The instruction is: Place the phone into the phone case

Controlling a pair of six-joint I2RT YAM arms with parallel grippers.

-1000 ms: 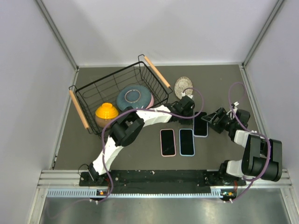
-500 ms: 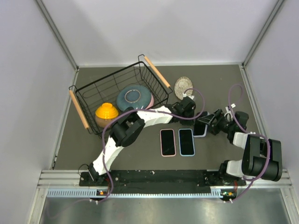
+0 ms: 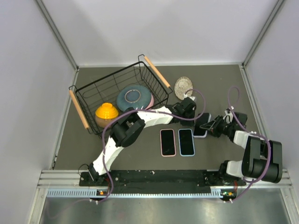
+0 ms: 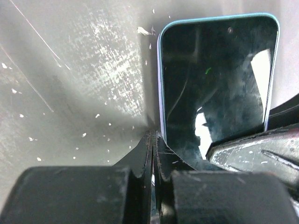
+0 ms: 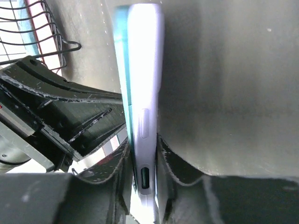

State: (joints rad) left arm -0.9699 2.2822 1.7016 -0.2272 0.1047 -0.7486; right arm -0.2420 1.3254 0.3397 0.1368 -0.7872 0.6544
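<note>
Item: phone (image 3: pixel 200 131), dark screen, pale lavender rim, lying right of centre on the dark table (image 3: pixel 84 144). In the right wrist view it shows edge-on (image 5: pixel 145 88), with a lavender side and a teal strip along its left; whether it sits in a case cannot be told. Right gripper (image 3: pixel 211 125): clenched on the phone's right end, with a finger pressed to each face (image 5: pixel 144 148). Left gripper (image 3: pixel 188 110): fingers pressed together and holding nothing, its tip (image 4: pixel 153 140) against the phone's left long side. Just left of the phone and nearer the bases lie a blue-rimmed handset (image 3: pixel 186 142) and a pink-rimmed handset (image 3: pixel 167 142), side by side and flat. Far left: wire basket (image 3: pixel 105 76) with wooden handles, holding a yellow bowl (image 3: pixel 106 112) and a blue-grey dish (image 3: pixel 134 96). Right of the basket: a round pale disc (image 3: pixel 183 86).
</note>
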